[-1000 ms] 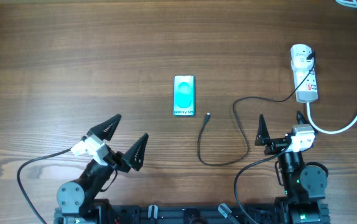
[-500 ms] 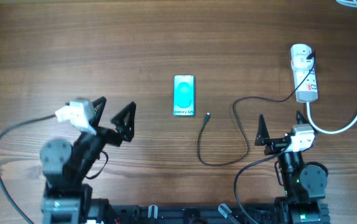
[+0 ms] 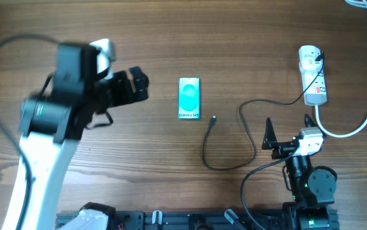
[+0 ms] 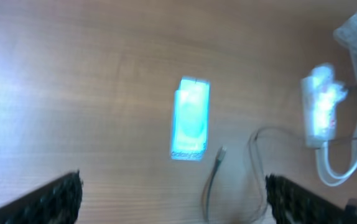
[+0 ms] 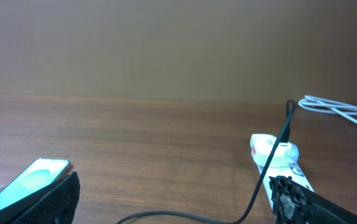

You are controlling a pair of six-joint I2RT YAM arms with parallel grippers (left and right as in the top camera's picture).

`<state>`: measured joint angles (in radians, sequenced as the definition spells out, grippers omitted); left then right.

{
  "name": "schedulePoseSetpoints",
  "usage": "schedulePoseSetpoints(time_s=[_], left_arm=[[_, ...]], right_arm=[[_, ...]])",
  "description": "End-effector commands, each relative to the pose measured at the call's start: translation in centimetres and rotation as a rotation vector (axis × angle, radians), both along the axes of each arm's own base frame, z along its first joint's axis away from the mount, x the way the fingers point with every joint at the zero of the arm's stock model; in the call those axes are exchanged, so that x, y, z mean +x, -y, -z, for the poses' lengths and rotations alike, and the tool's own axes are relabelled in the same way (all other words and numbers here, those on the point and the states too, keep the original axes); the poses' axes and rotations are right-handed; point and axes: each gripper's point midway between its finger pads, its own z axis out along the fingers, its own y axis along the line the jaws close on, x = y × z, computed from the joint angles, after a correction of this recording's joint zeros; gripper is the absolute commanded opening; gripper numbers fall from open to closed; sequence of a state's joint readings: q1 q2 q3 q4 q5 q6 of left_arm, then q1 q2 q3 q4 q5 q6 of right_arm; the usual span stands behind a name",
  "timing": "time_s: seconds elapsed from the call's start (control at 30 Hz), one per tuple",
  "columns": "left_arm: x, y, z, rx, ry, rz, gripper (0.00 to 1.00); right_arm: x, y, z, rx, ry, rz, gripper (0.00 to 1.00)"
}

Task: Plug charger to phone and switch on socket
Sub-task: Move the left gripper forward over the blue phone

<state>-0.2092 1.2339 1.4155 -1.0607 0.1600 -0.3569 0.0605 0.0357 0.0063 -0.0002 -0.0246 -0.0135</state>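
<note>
Lying on tabletop point(image 3: 247, 32): phone point(image 3: 189, 98), centre; charger point(image 3: 206, 150) tip just beside it, apart; socket point(image 3: 312, 75), far right. Left end effector point(image 3: 140, 86) wide, left of phone. Right end effector point(image 3: 288, 124) wide.

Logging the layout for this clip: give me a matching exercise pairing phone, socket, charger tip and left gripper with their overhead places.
1 phone
2 socket
3 charger tip
4 left gripper

A far right of the view
B left of the phone, open
C centre, screen lit cyan
D loose, just right of the phone's text end

Pairs: 1-C, 2-A, 3-D, 4-B
</note>
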Motion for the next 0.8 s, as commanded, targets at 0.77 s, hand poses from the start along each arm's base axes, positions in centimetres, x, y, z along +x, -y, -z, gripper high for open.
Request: schedulePoseSetpoints(time_s=[0.77], left_arm=[[7.8, 14.2, 17.3, 0.276, -0.559, 0.105, 1.0]], right_arm=[[0.0, 0.0, -0.2, -0.01, 0.008, 0.001, 1.0]])
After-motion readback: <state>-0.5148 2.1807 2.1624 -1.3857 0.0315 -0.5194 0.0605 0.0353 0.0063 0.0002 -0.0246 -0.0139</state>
